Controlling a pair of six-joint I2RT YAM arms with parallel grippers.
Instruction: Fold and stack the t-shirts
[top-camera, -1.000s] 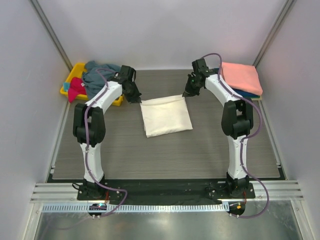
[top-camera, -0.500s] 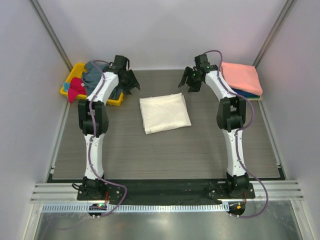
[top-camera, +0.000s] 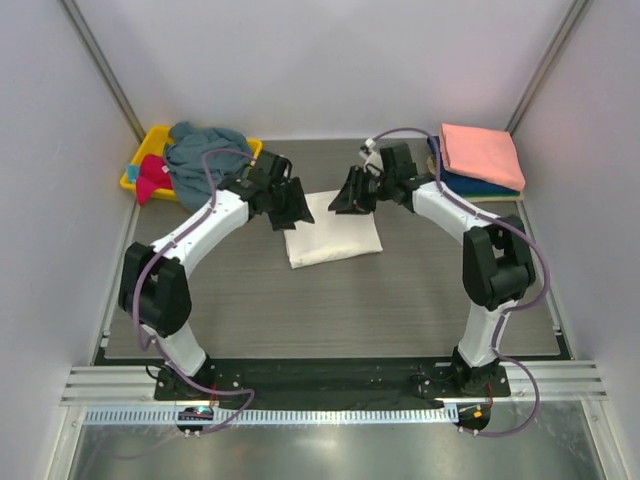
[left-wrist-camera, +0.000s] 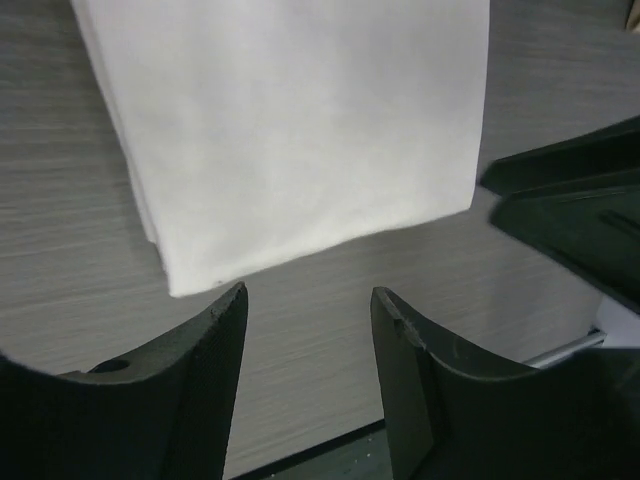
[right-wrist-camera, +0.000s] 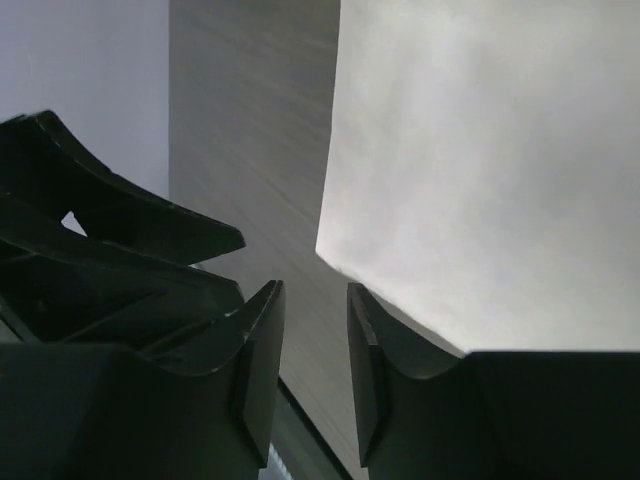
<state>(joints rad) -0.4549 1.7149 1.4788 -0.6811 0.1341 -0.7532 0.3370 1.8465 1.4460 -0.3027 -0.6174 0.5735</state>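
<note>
At the centre of the counter (top-camera: 300, 310), the folded cream-white t-shirt (top-camera: 335, 240) lies flat. The left gripper (top-camera: 298, 210) and right gripper (top-camera: 342, 200) both hover over its near edge, jaws apart, holding nothing, very near each other. Risk one: they clip each other going for that edge. Risk two: a shallow pinch grabs only the top layer, and the fold opens en route to the salmon-pink t-shirt (top-camera: 483, 152) at far right.
</note>
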